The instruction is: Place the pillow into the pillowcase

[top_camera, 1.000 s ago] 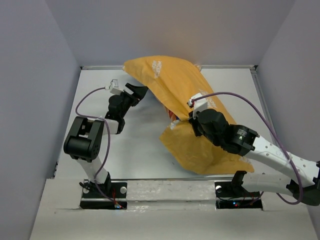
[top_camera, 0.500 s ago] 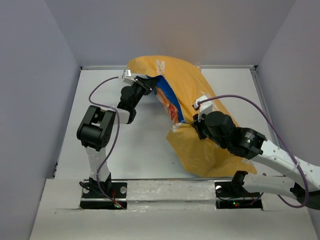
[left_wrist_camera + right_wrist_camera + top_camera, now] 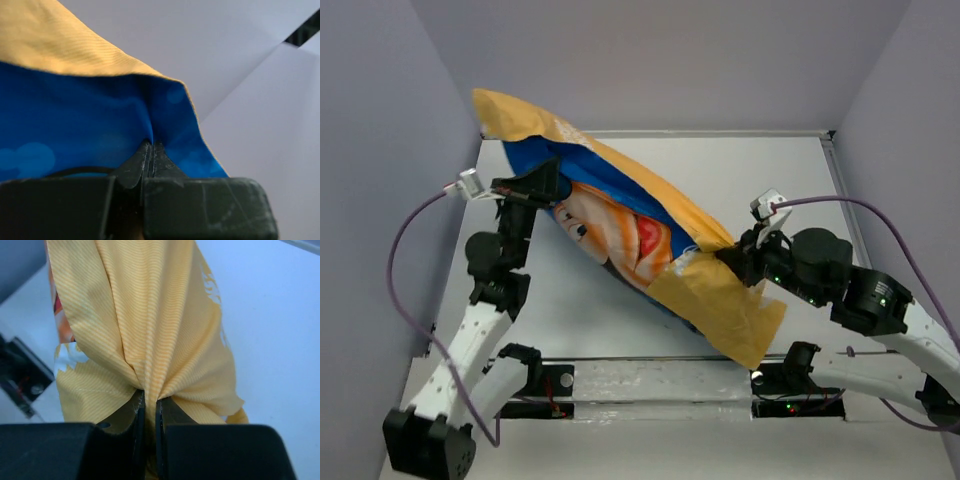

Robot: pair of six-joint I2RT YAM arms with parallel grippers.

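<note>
With the left gripper (image 3: 151, 146) clamped on the pillowcase (image 3: 620, 215) and the right gripper (image 3: 148, 399) likewise (blue side, yellow side), spread it evenly — no jerks.

pillowcase (image 3: 620, 225): yellow-orange outside, white lettering | blue side, cartoon face print
</note>
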